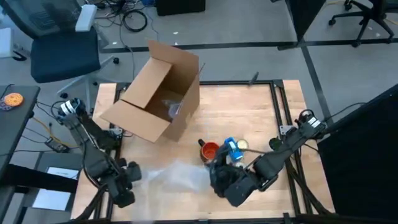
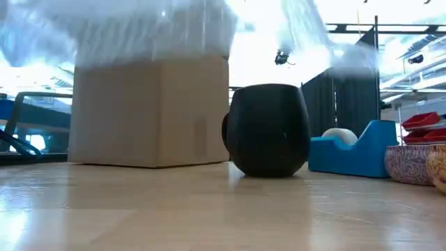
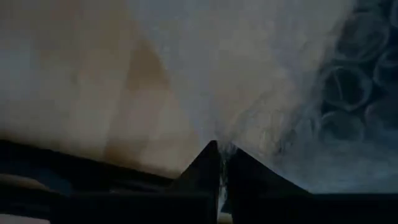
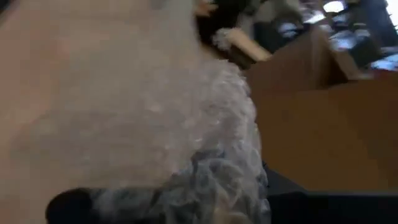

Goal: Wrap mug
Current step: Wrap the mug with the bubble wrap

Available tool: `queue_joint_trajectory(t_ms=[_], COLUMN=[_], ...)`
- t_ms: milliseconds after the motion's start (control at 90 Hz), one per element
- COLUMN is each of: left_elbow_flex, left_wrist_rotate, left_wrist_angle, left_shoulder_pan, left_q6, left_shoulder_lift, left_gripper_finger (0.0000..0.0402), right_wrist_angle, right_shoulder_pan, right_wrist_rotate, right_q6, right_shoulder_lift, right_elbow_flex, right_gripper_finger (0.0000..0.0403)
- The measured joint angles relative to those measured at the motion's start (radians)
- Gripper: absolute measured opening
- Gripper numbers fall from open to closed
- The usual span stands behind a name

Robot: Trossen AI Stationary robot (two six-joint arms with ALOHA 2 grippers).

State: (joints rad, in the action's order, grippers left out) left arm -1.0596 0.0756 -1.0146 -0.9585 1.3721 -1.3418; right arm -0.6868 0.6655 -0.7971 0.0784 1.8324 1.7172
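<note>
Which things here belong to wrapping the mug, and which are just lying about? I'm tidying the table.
Belong:
mug
bubble wrap, pinched by the left gripper and the right gripper

Lying about:
cardboard box
blue tape dispenser
patterned bowl

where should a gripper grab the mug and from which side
Probably by the rim, from above. The mug stands upright with its orange inside open to the top, while the tape dispenser crowds one side and the right gripper, shut on bubble wrap, sits close on another.
</note>
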Motion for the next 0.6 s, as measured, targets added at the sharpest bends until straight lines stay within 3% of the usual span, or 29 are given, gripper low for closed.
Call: queue_joint_trajectory(t_ms=[111,178,300,433,500,600], left_elbow_flex=[0.112,0.182,0.266,0.295,0.299,0.299], left_wrist_rotate=[0.135,0.230,0.338,0.343,0.322,0.291], left_wrist_angle=[0.238,0.378,0.459,0.437,0.428,0.421], left_shoulder_pan=[0.000,0.000,0.000,0.000,0.000,-0.006], left_q6=[0.028,0.080,0.160,0.151,0.150,0.150], left_shoulder_lift=[-0.001,-0.001,-0.001,-0.001,-0.001,-0.001], left_gripper_finger=[0.0022,0.0035,0.0059,0.0080,0.0090,0.0105], right_wrist_angle=[0.118,0.138,0.136,0.192,0.205,0.208], right_shoulder_pan=[0.015,0.027,0.042,0.045,0.045,0.045], right_wrist_rotate=[0.066,0.045,-0.207,-0.391,-0.391,-0.263], right_q6=[0.001,0.028,0.142,0.289,0.295,0.268], right_shoulder_lift=[0.000,0.000,0.000,-0.003,-0.004,-0.004], right_elbow_flex=[-0.125,-0.168,-0.180,-0.130,-0.118,-0.118], right_gripper_finger=[0.0000,0.0000,0.0000,0.0002,0.0007,0.0022])
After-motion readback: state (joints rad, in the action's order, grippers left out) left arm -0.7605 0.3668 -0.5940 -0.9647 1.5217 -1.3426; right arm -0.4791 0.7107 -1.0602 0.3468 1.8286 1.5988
